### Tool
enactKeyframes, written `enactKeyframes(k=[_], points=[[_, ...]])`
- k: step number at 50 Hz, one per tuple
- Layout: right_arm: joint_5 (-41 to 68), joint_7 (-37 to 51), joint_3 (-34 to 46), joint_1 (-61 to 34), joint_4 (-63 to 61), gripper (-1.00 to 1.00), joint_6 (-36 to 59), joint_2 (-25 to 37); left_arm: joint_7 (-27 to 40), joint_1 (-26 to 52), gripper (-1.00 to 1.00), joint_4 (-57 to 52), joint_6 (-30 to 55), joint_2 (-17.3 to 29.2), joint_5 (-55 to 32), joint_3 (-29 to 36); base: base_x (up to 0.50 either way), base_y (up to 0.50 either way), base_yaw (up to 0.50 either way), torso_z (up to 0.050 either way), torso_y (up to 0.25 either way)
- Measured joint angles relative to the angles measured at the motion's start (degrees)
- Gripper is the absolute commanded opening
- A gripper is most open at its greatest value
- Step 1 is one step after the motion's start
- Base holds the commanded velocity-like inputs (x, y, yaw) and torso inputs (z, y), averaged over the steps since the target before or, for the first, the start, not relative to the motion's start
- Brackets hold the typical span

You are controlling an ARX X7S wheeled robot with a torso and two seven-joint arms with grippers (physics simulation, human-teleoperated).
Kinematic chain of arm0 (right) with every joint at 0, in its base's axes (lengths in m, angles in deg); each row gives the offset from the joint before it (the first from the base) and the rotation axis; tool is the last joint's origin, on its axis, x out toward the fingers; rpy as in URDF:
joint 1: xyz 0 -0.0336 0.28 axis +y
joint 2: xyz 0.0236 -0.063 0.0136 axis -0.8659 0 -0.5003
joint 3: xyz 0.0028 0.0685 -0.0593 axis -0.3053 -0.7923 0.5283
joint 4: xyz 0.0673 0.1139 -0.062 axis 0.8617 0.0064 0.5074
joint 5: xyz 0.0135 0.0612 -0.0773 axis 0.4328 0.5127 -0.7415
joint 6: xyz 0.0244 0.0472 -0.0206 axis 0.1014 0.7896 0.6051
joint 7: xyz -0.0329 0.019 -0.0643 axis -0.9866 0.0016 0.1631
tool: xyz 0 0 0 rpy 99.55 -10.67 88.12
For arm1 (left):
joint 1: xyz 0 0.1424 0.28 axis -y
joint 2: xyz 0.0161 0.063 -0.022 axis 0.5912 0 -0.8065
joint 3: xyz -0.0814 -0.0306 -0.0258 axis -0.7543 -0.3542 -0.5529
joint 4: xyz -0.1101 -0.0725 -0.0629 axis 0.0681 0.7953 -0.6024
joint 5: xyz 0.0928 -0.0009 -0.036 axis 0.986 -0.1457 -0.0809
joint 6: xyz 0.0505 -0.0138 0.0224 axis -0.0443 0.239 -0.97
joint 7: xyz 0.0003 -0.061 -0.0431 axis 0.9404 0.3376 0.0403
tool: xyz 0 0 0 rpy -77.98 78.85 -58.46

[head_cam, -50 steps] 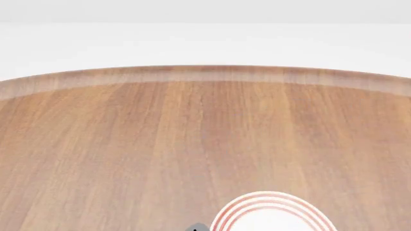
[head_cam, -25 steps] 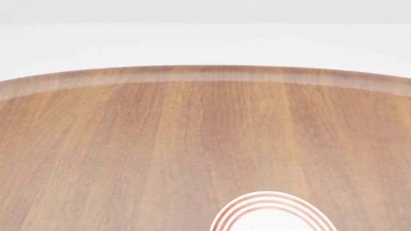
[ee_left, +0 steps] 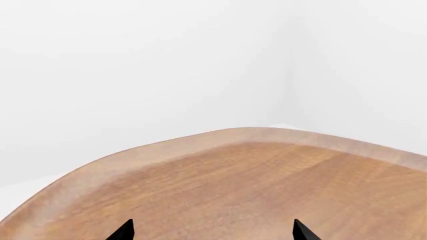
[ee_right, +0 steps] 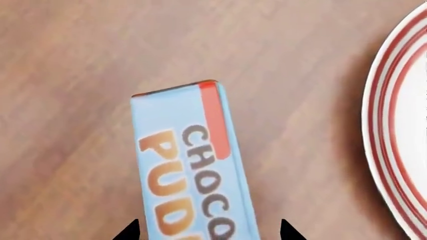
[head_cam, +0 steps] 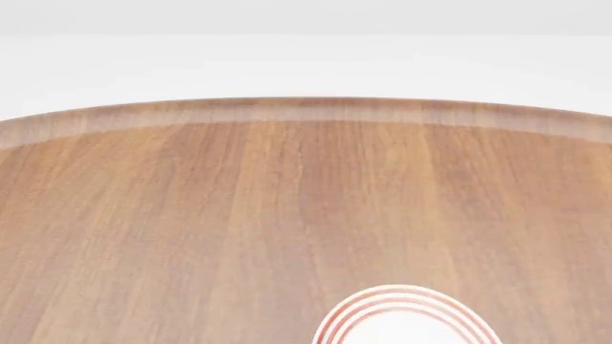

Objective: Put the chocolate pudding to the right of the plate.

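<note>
1. The right gripper (ee_right: 208,231) shows only as two black fingertips (ee_right: 128,231) at the edge of the right wrist view, spread apart with the chocolate pudding (ee_right: 190,167) between them.
2. Small gaps of wood show between each tip and the carton's sides, so the jaws stand apart and are not clamped on it; whether anything touches lower down is out of frame.
3. The chocolate pudding carton presents its light blue face with orange "PUDD" and dark "CHOCO" lettering and a red strip at one corner; it runs lengthwise away from the gripper, slightly skewed.
4. The plate (ee_right: 393,150), white with red rings, lies on the wooden table (ee_right: 80,60) off to one side of the gripper, apart from the carton with bare wood between them.
5. The left gripper (ee_left: 212,231) also shows just two black tips (ee_left: 123,231), well apart, nothing between them, over the table's rounded edge (ee_left: 220,137) with white walls beyond.
6. In the head view the plate's (head_cam: 406,319) far rim sits at the near edge of the table (head_cam: 287,201); no arms appear there.
</note>
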Motion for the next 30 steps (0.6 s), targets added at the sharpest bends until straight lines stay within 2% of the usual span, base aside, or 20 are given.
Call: enactKeyframes(k=[16,17,30], points=[[-3.54,-3.16,1.94,1.84,3.22,1.0,-2.87,0.42,0.28,-0.11,1.0,-0.07,-0.11,0.18,-0.03,0.16,0.0,0.0,0.0,0.0,0.0],[-3.75,-3.34,2.11,1.94,3.34,-1.0,-3.01,0.43,0.3,-0.13,1.0,-0.09,-0.11,0.19,-0.03,0.17,0.0,0.0,0.0,0.0,0.0],[-4.26,-2.95,2.87,2.13,3.21,-1.0,-4.54,1.16,0.52,-0.12,1.0,-0.13,-0.09,0.35,-0.08,0.31,0.0,0.0,0.0,0.0,0.0]])
